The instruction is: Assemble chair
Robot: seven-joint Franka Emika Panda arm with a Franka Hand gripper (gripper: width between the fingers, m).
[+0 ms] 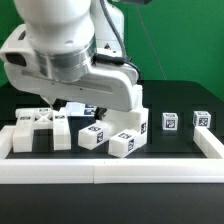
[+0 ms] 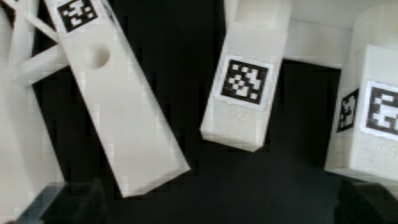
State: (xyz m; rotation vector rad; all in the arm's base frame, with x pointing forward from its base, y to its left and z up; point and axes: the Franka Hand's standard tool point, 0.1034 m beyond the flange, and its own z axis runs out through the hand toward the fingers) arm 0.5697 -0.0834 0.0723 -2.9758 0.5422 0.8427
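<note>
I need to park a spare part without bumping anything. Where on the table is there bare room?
Widest bare patch: black table in front of the front border rail, along the exterior view's bottom. A narrower gap separates the two small cubes on the right. Behind the rail, that view's left and middle are crowded: tagged slabs and bars sit close together beneath the arm.

The arm leans low, its gripper hidden.
</note>
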